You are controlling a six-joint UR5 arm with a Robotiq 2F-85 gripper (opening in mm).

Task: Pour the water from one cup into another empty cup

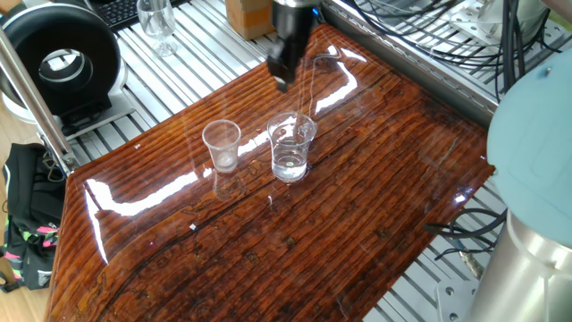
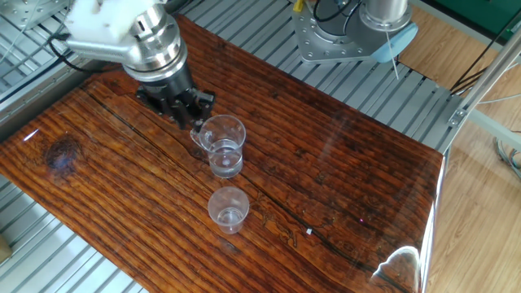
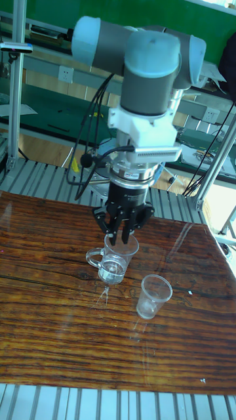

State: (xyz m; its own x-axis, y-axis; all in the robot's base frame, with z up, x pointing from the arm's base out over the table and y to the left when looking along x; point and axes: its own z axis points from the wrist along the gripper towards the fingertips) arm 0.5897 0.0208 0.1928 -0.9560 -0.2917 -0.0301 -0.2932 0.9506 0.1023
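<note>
mug standing, hand above, empty

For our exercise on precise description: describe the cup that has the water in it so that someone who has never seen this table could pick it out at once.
On the glossy wooden table two clear cups stand side by side near the middle. The one with water is the glass mug, just below the robot's gripper. Unlike the small plastic cup beside it, it is larger and thick-walled and has a side handle.

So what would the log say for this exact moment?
gripper: empty, above table | clear handled glass mug: upright, holds water | small clear tapered cup: upright beside mug
</note>
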